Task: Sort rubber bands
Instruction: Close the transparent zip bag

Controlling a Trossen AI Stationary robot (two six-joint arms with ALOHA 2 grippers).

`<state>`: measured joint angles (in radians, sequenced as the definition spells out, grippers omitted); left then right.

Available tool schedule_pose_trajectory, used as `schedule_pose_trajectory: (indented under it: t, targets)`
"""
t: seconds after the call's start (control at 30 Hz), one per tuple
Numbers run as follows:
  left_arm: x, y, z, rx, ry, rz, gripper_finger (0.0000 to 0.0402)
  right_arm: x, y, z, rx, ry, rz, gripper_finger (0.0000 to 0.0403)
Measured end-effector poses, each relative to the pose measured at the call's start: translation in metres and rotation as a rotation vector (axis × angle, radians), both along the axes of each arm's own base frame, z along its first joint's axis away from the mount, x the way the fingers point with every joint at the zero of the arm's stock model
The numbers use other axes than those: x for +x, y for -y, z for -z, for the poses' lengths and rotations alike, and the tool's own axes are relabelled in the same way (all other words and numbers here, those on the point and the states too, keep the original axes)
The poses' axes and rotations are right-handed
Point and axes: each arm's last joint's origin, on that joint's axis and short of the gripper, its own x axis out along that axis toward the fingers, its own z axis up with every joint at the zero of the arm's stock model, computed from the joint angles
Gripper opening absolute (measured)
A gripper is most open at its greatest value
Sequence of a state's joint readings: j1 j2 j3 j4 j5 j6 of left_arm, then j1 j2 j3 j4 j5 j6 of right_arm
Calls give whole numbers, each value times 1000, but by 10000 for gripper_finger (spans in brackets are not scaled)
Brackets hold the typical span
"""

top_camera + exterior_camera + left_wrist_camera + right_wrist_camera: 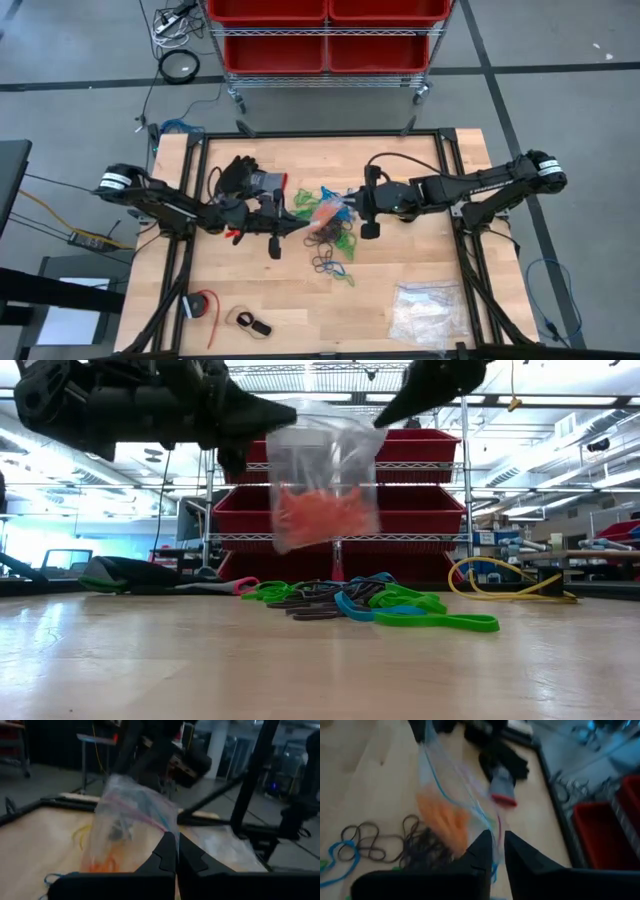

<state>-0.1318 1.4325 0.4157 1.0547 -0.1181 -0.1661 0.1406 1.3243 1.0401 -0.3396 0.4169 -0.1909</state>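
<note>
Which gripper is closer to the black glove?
Left. The left gripper sits just beside the glove, holding one top corner of the bag. The right gripper is across the bag, on its far corner.

The table point(400, 270) is pale wood, smooth and matt. The bag point(322, 470) is clear thin plastic, glossy and creased. The rubber bands point(380, 605) look like matt rubber. The gloves point(245, 178) seem dark cloth, though it is hard to tell
</note>
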Motion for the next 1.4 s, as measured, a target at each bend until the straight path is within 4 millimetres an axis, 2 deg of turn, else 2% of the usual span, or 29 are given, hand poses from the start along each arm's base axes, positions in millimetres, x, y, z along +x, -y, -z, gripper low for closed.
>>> schedule_pose_trajectory:
  t: [0.13, 0.3, 0.47, 0.57, 0.67, 0.8, 0.9, 1.07, 1.23, 1.4]
  targets:
    - [-9, -1, -9, 19, -79, 0, 1, -3, 2, 6, 121, -58, -26, 61]
    - [-19, -2, -47, 107, -126, 3, 1, -3, 2, 7, 209, -67, -66, 68]
    - [-26, -2, -88, 218, -248, 10, 0, 0, 2, 3, 269, -17, -106, 68]
    - [-26, 2, -108, 270, -264, 28, 0, 3, 5, 0, 300, 20, -97, 71]
    - [-26, 4, -119, 300, -280, 37, 0, 5, 9, -2, 328, 50, -104, 73]
    - [-26, 4, -122, 319, -289, 4, 0, 13, 7, -3, 416, 88, -205, 72]
    - [-26, 4, -121, 320, -292, -1, 0, 21, 5, 5, 441, 78, -245, 71]
    - [-27, 3, -119, 326, -321, -8, 0, 38, 1, 29, 485, 9, -292, 72]
    - [-28, 2, -114, 340, -379, -29, 0, 46, 1, 48, 498, -59, -274, 70]
    - [-30, 1, -110, 350, -419, -53, 0, 46, 2, 45, 449, -30, -217, 69]
